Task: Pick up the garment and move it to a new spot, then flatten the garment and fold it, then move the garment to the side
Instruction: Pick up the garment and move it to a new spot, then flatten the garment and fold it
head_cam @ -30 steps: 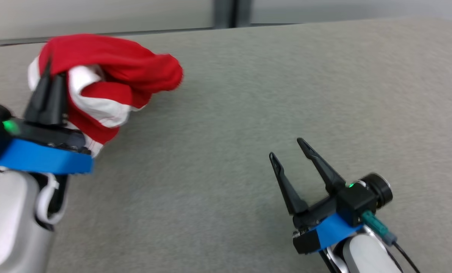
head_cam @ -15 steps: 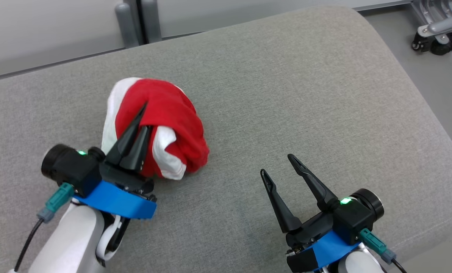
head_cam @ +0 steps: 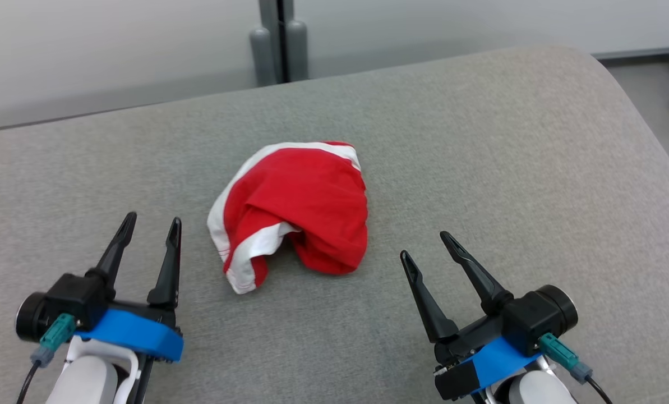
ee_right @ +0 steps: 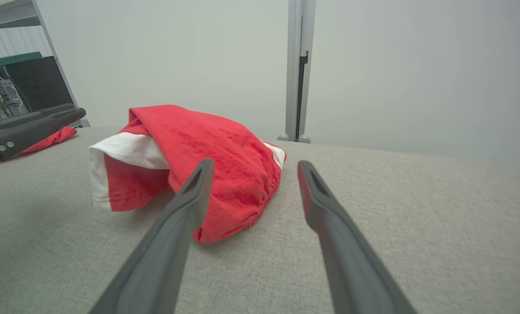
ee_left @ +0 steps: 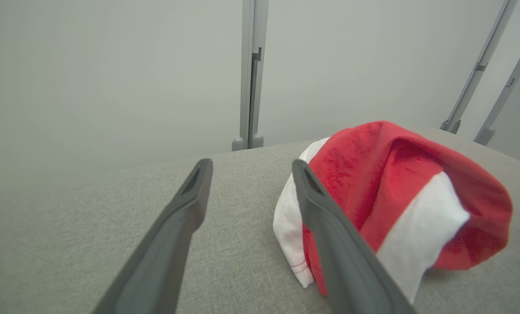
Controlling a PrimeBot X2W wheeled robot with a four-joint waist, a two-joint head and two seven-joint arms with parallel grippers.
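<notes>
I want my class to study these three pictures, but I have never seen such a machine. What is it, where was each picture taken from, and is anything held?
It is a wheeled robot with two arms, each ending in a two-fingered hand. The wide picture comes from a camera on its head, looking down: the left hand is at lower left, the right hand at lower right. The other two come from cameras on the wrists, each looking along that hand's own dark fingers. On the grey padded surface lies one crumpled red garment with white trim, between the hands. Both hands are open and hold nothing.
</notes>
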